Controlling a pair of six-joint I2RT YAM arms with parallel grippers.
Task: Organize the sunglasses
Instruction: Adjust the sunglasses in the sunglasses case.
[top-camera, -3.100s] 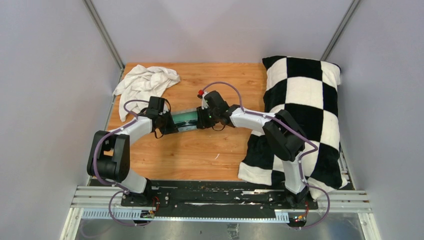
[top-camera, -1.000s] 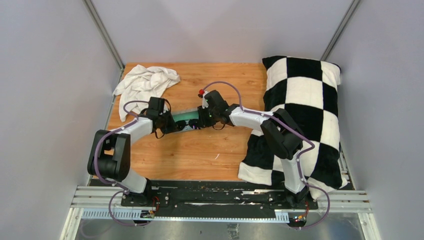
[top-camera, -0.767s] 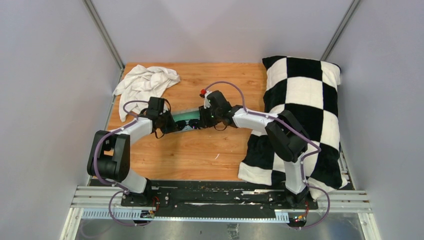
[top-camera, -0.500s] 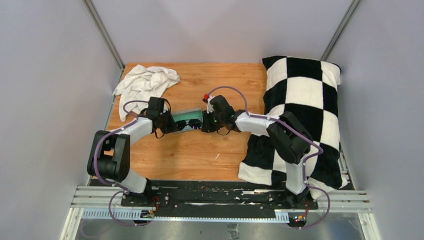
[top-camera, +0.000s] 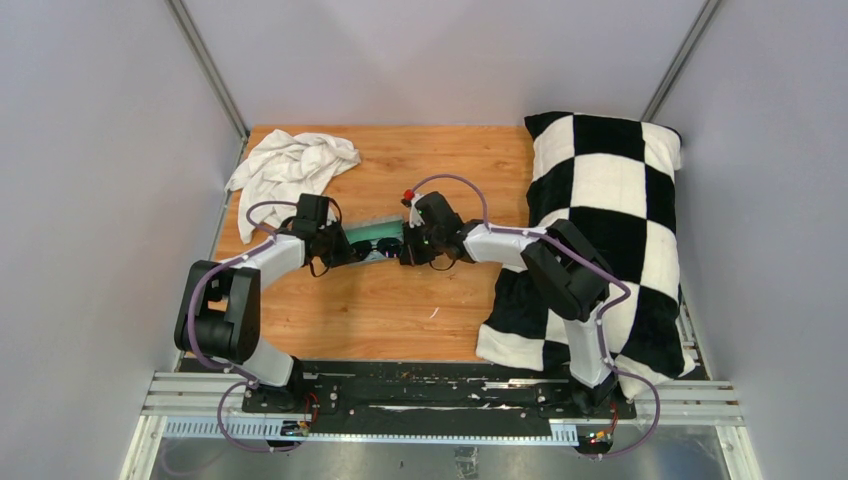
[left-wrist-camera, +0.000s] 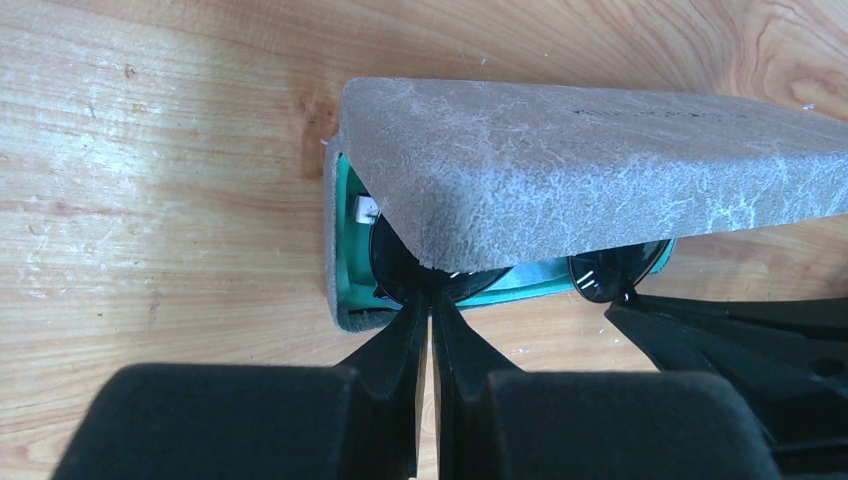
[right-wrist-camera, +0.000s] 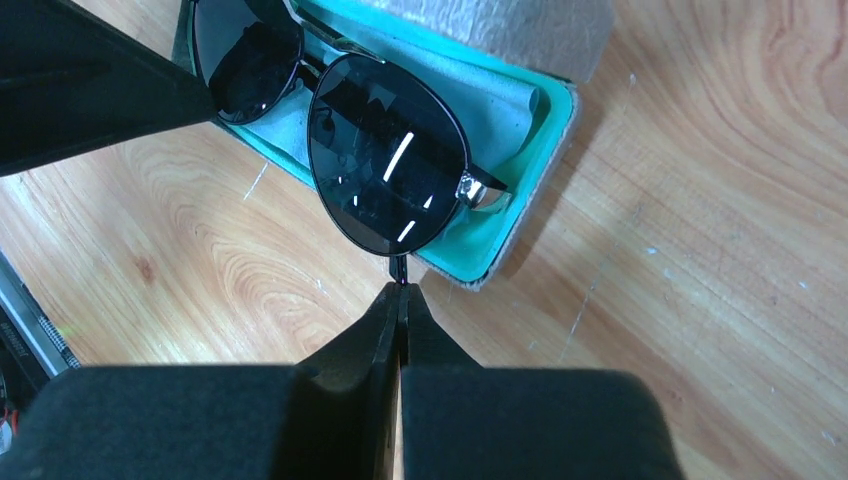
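The sunglasses (top-camera: 375, 243) have dark roundish lenses and lie in the open grey case (top-camera: 380, 224) with teal lining at mid-table. In the right wrist view one lens (right-wrist-camera: 385, 150) overhangs the case's teal rim (right-wrist-camera: 540, 170). My right gripper (right-wrist-camera: 400, 290) is shut on the thin dark temple tip below that lens. In the left wrist view the grey lid (left-wrist-camera: 580, 160) hides most of the glasses, and parts of both lenses peek out. My left gripper (left-wrist-camera: 428, 298) is shut with its tips on the other lens's rim. In the top view the left gripper (top-camera: 338, 247) and right gripper (top-camera: 405, 248) flank the case.
A crumpled white towel (top-camera: 295, 165) lies at the back left. A black-and-white checked pillow (top-camera: 600, 230) covers the right side of the wooden table (top-camera: 400, 310). Grey walls close in on both sides.
My right gripper has come down a little at the case. The sunglasses now show in the case. The left arm has stayed put.
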